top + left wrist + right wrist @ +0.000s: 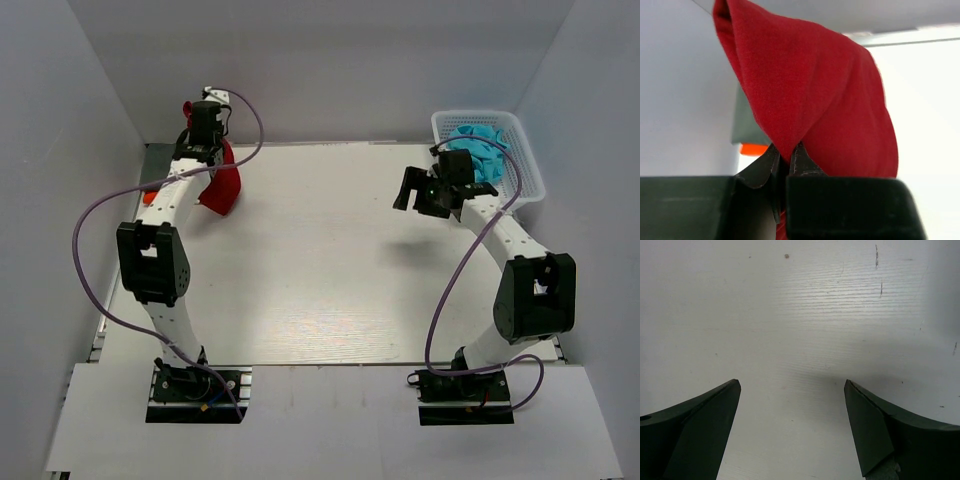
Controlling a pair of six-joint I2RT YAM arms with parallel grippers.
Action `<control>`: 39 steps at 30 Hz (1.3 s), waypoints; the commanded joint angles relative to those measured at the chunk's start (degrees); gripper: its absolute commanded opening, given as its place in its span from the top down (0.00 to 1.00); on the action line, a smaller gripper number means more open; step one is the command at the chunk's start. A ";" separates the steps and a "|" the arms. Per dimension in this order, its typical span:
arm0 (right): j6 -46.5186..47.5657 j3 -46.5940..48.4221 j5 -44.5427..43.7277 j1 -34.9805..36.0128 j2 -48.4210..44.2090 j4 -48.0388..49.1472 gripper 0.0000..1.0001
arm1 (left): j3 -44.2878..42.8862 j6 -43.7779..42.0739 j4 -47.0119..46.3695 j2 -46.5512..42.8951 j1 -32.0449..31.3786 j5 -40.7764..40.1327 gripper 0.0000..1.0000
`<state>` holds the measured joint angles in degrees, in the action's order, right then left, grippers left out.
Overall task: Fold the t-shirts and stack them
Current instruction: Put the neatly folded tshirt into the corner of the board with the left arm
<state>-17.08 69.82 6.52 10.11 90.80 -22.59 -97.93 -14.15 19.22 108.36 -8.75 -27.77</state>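
My left gripper [210,150] is at the far left of the table and is shut on the dark red t-shirt [224,186], which hangs bunched from it above the table. In the left wrist view the jaws [786,150] pinch a fold of the red shirt [815,95]. Behind it lie a grey-green shirt [744,127] and an orange shirt [754,149]; the orange one also shows in the top view [150,197]. Turquoise shirts [480,148] lie in the basket. My right gripper [420,198] [792,385] is open and empty above bare table, left of the basket.
The white lattice basket [528,170] stands at the far right corner. White walls close in the table [320,260] at the back and both sides. Purple cables loop off both arms.
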 commanded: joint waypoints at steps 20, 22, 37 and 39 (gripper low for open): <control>1.17 12.26 2.79 -0.27 7.37 -1.93 0.10 | -16.60 -4.30 -6.13 4.58 7.78 15.38 1.00; 1.17 13.23 2.79 -0.27 8.42 -2.19 0.10 | -16.59 -3.70 -6.74 5.19 8.40 15.38 1.00; 0.56 21.76 0.51 -0.18 12.99 -8.61 0.10 | -20.10 3.87 -8.41 15.47 16.22 13.20 1.00; 0.38 21.85 0.07 -0.09 13.17 -9.13 0.10 | -21.77 5.01 -8.41 16.88 17.63 12.14 1.00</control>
<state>-16.38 89.14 7.77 10.09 103.24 -30.13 -115.24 -11.64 13.69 126.74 7.20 -13.34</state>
